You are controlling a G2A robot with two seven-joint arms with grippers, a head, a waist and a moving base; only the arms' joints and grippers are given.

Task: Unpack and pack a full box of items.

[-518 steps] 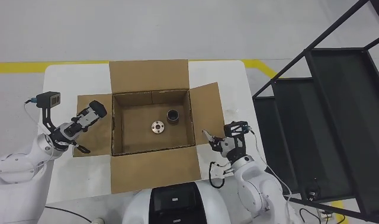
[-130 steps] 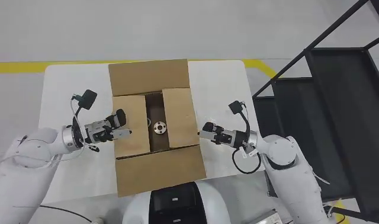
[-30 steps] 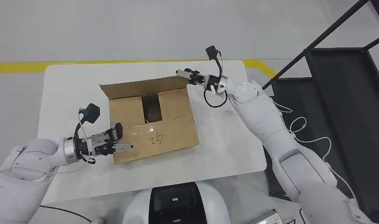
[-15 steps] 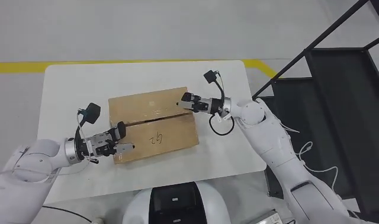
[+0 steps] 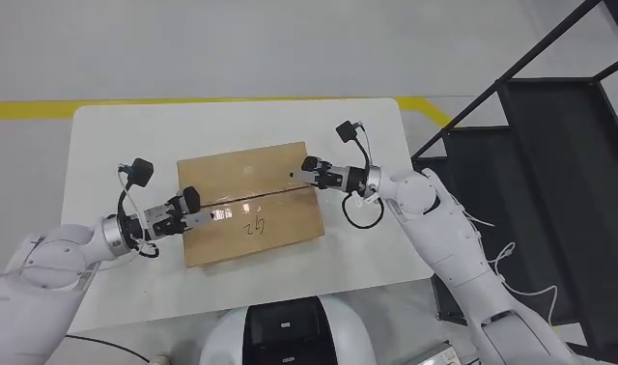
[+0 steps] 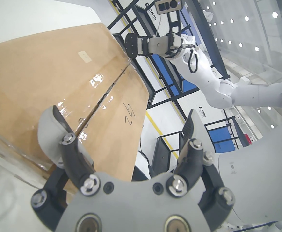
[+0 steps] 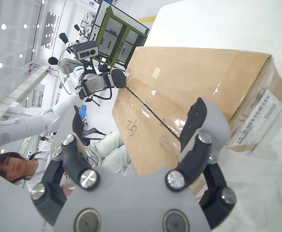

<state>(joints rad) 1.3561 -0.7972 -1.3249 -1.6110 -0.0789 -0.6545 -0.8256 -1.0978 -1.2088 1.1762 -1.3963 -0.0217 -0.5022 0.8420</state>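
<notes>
**Two open pincers at the ends of a shut box**

Both of my pincers sit at the cardboard box (image 5: pixel 253 203), one at each end of its top seam (image 5: pixel 280 182). The box lies near the middle of the white table (image 5: pixel 116 143), turned a little askew to the table's edges. Its two top flaps are folded down flat and meet along the seam.

My left pincer (image 5: pixel 188 203) is at the left end of the seam, with its fingers spread apart and nothing between them. In my left wrist view one finger stands over the box's near edge and the other hangs out past the side of the box. My right pincer (image 5: pixel 311 165) is at the opposite end of the seam, also spread wide and holding nothing. One of its pads stands over the box's near edge, just beside the seam. From each wrist view I see the other pincer's dark pad at the far end of the seam. I cannot tell whether either pad presses on the cardboard.

Glossy clear tape (image 5: pixel 232 209) shines along parts of the seam. A handwritten mark (image 5: pixel 253 228) sits on the flap nearer my body, and a small pale sticker (image 5: pixel 249 169) on the farther flap. A printed label (image 7: pixel 259 119) is stuck to the end wall of the box below my right pincer.
</notes>
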